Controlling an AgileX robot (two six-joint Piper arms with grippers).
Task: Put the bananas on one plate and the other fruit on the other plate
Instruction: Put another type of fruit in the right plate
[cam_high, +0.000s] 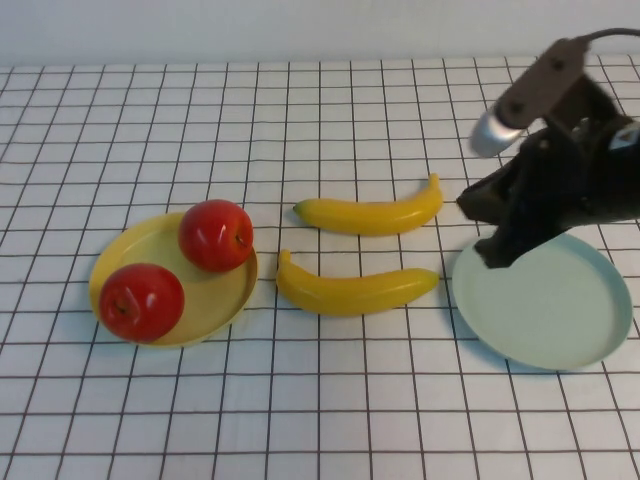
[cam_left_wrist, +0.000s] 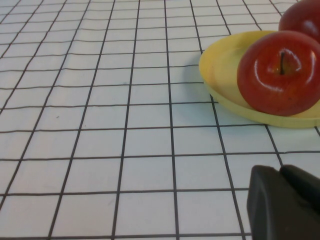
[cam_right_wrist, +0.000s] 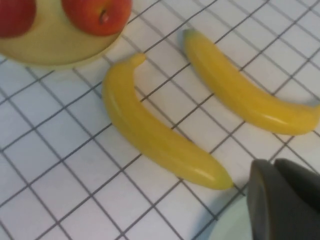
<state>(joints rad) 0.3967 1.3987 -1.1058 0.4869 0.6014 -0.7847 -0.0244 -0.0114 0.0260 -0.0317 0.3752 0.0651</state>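
Note:
Two red apples (cam_high: 216, 235) (cam_high: 141, 301) sit on the yellow plate (cam_high: 150, 245) at the left. Two yellow bananas (cam_high: 372, 213) (cam_high: 355, 288) lie on the table in the middle, side by side. The pale blue-green plate (cam_high: 560, 305) at the right holds nothing. My right gripper (cam_high: 492, 255) hangs shut and empty over that plate's left rim, just right of the near banana's tip (cam_right_wrist: 215, 177). My left gripper (cam_left_wrist: 280, 172) is out of the high view. In its wrist view it is shut and empty over the table, a short way from the yellow plate (cam_left_wrist: 220, 65) and an apple (cam_left_wrist: 277, 75).
A white cloth with a black grid covers the table (cam_high: 300, 420). The right arm's body (cam_high: 570, 170) stands above the blue-green plate's far edge. A white wall runs along the back.

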